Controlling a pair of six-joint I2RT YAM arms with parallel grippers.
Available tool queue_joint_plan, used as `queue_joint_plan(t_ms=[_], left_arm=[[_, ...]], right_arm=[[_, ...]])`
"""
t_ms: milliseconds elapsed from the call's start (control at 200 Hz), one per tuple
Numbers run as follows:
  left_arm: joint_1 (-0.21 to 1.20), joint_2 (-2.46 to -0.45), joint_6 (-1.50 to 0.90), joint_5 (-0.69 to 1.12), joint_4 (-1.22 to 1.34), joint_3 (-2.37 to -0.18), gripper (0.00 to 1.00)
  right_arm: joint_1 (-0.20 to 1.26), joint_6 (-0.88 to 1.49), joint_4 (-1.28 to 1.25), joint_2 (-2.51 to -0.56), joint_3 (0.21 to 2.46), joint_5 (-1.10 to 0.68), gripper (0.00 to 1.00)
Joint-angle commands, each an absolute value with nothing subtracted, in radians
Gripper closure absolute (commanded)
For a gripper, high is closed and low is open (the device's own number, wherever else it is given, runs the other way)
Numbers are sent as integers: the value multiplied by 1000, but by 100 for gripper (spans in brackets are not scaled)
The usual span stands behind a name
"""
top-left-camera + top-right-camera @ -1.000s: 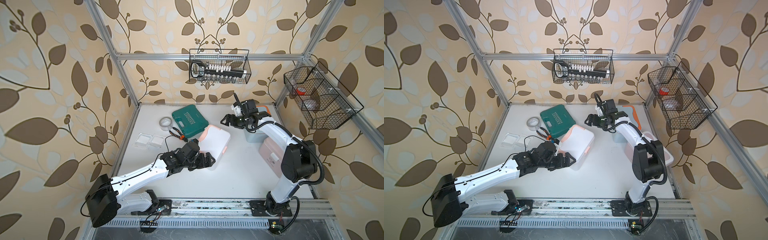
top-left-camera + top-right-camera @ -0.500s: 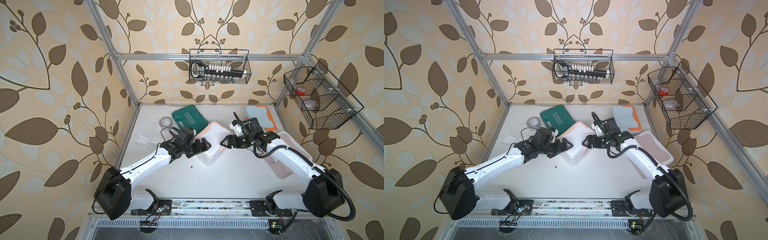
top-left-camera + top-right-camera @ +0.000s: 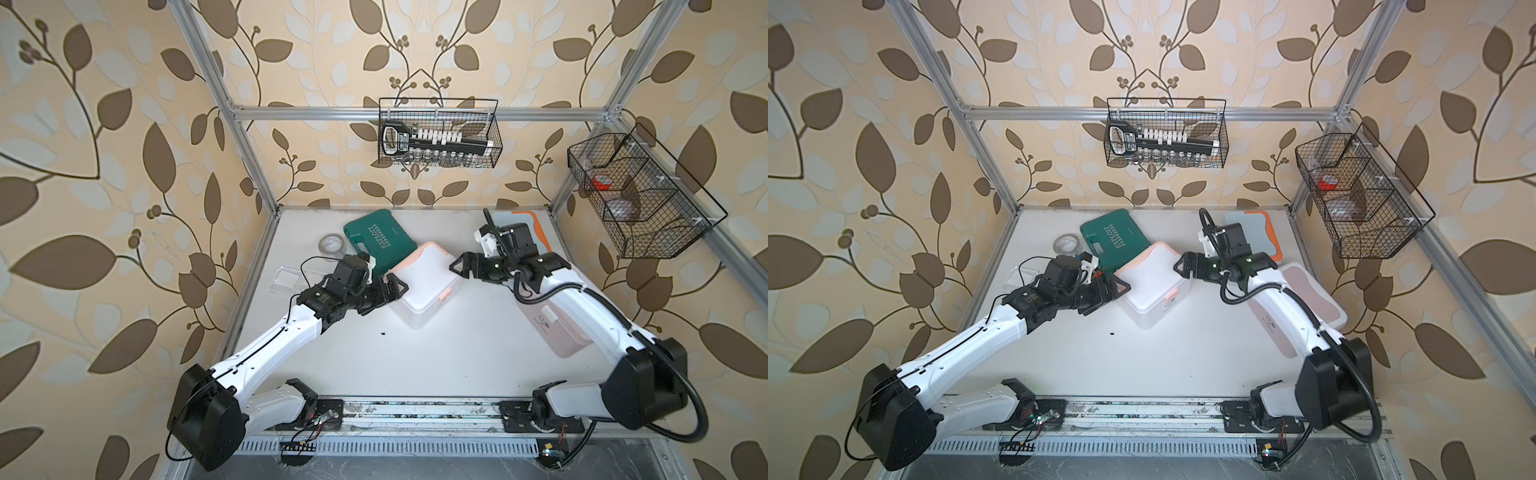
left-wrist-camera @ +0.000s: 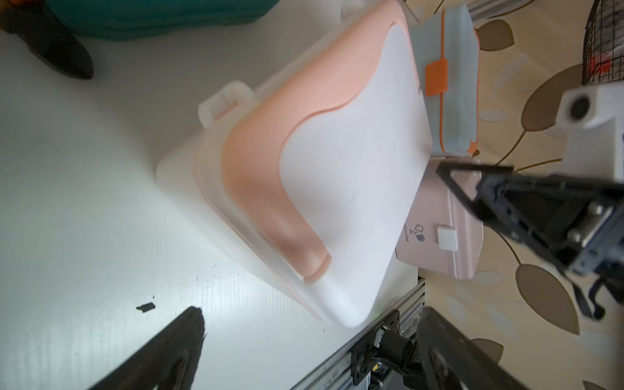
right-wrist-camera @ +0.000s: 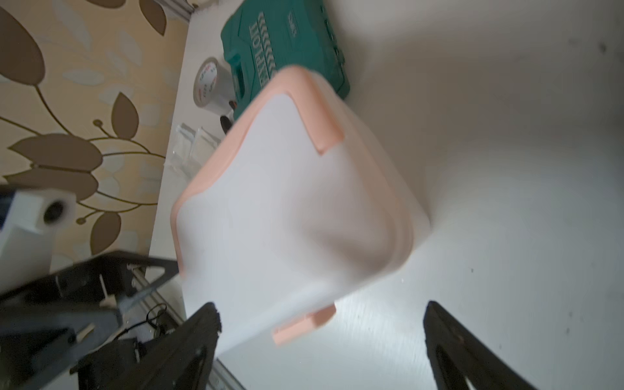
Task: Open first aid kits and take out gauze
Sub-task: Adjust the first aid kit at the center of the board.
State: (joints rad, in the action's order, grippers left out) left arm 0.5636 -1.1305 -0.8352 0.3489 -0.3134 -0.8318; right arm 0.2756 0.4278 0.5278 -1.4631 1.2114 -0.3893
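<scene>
White tabletop (image 3: 415,365), leaf-wallpaper walls (image 3: 124,124). Green flat case (image 3: 380,241), grey tape roll (image 3: 331,244) behind white peach-trimmed box (image 3: 424,286); left gripper (image 3: 397,291), right gripper (image 3: 455,268) spread.

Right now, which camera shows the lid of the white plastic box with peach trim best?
The left wrist view: the white plastic box with peach trim fills the frame, its lid almost whole and fairly sharp. Both top views show the box small and far off. The right wrist view shows the lid close but blurred.

"exploit" on green case (image 3: 379,240)
</scene>
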Motion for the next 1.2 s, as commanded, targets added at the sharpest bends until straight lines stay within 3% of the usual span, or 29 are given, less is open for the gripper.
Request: queue_joint_plan(t_ms=[0, 175, 295, 440, 780, 1005, 1195], left_arm=[[643, -1099, -890, 326, -308, -826, 1], [710, -1163, -910, 299, -254, -829, 1], [696, -1219, -881, 283, -244, -869, 1], [621, -1292, -862, 349, -212, -917, 1], [494, -1393, -776, 457, -208, -1021, 1], [391, -1524, -705, 518, -256, -1154, 1], [303, -1451, -686, 533, -319, -1124, 1]], right_arm=[[253, 388, 460, -1614, 1376, -390, 8], [250, 322, 484, -1827, 1548, -473, 16], [289, 285, 492, -1837, 1517, -528, 18], [339, 270, 524, -1753, 1393, -512, 21], [486, 386, 532, -1330, 1012, -495, 22], [561, 470, 625, -1195, 937, -340, 15], [532, 447, 727, -1165, 1030, -209, 3]])
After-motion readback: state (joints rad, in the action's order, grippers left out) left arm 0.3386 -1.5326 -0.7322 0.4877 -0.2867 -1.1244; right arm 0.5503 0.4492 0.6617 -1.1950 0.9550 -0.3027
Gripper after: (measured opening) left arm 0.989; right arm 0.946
